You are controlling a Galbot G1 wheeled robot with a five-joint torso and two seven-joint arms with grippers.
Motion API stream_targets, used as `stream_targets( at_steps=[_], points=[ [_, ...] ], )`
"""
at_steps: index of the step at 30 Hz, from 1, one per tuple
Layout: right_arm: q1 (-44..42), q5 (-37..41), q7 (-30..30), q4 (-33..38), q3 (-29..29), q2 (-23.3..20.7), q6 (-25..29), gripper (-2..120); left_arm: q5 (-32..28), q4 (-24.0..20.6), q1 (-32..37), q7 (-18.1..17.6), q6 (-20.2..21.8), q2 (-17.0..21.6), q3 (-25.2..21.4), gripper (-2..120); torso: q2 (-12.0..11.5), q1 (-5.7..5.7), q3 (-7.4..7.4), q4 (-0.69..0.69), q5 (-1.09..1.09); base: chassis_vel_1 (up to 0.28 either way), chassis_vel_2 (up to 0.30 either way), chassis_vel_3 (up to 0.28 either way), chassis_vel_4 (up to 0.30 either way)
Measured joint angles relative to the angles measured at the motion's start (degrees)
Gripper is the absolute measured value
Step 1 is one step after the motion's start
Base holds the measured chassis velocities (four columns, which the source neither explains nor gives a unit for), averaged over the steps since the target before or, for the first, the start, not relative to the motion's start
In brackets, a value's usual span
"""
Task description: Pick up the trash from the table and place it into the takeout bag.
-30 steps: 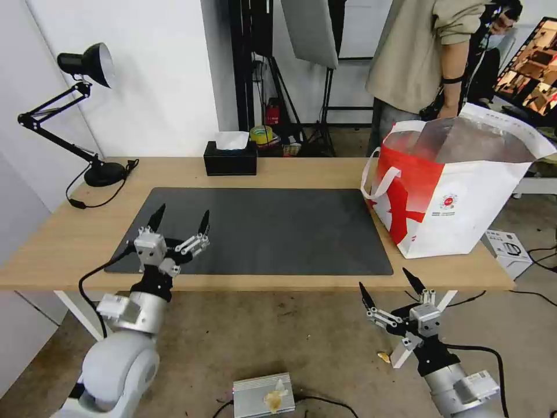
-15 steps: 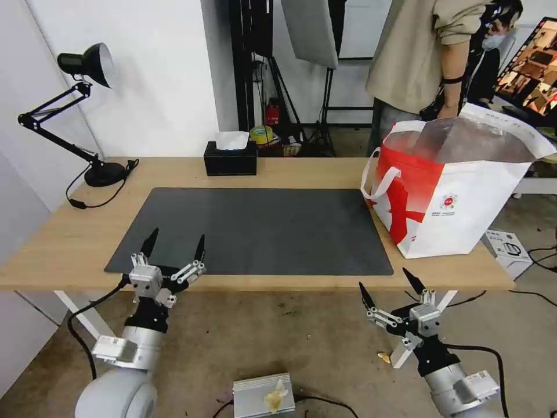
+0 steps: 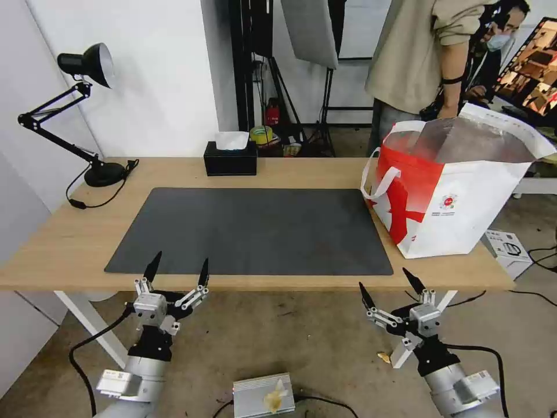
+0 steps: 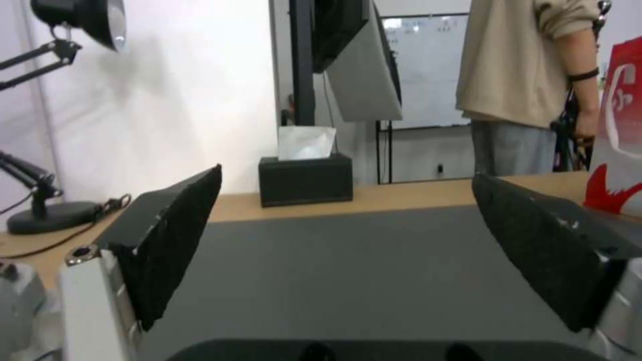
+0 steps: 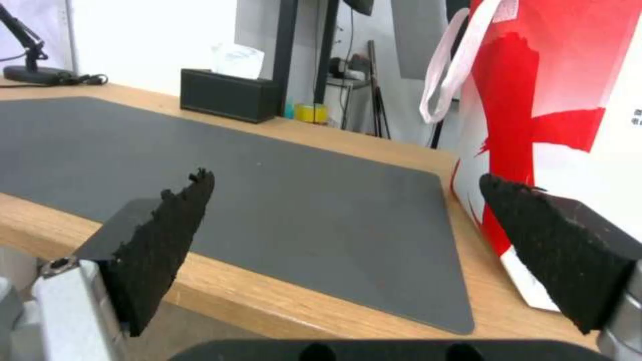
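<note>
Since a second ago my left gripper [image 3: 177, 267] has drawn back and down to the near edge of the table [image 3: 69, 244], fingers spread; my right gripper [image 3: 387, 284] sits low off the near right edge, also spread wide. I count two grippers, one takeout bag [image 3: 458, 197], one mat, one tissue box [image 3: 230, 158] and one desk lamp [image 3: 87, 110]. That bag stands upright at the table's right end, red and white, silver foil inside, mouth open, a white strap handle hanging toward the mat.
</note>
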Motion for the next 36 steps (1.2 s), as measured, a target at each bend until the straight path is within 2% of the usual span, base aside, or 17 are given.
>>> stream_targets(
  at_steps=[22,36],
  points=[
    [0.0,0.0,0.0,0.0,0.0,0.0,0.0,100,4.4,1.7,2.7,0.8,-3.1,-3.3,-2.2,100,0.0,0.0,0.0,0.0,-0.01,0.0,0.0,0.0,0.0],
    [0.0,0.0,0.0,0.0,0.0,0.0,0.0,100,5.5,3.5,2.6,1.5,-5.4,-4.1,-3.1,100,0.0,0.0,0.0,0.0,0.0,0.0,0.0,0.0,0.0]
  ],
)
